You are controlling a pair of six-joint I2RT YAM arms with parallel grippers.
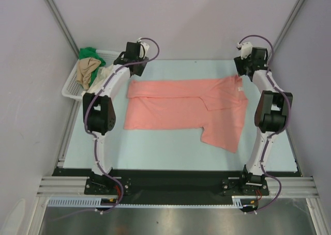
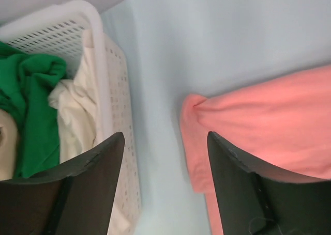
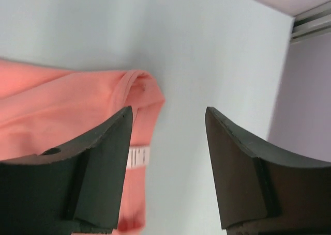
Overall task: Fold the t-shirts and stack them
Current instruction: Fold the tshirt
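Note:
The salmon-pink t-shirt point(image 1: 186, 108) lies partly folded across the middle of the pale table. Its back left corner point(image 2: 207, 116) shows in the left wrist view, its back right corner with a white label point(image 3: 138, 156) in the right wrist view. My left gripper point(image 1: 135, 53) hovers open and empty above the shirt's back left corner, between it and the basket. My right gripper point(image 1: 247, 57) hovers open and empty above the shirt's back right corner. Green point(image 2: 31, 106), cream point(image 2: 77, 111) and tan point(image 1: 87, 69) shirts lie bunched in the basket.
A white lattice basket point(image 1: 70, 88) stands at the table's back left, its wall point(image 2: 116, 106) just left of my left gripper. Grey enclosure walls close the back and sides. Bare table point(image 1: 165, 147) lies in front of the shirt.

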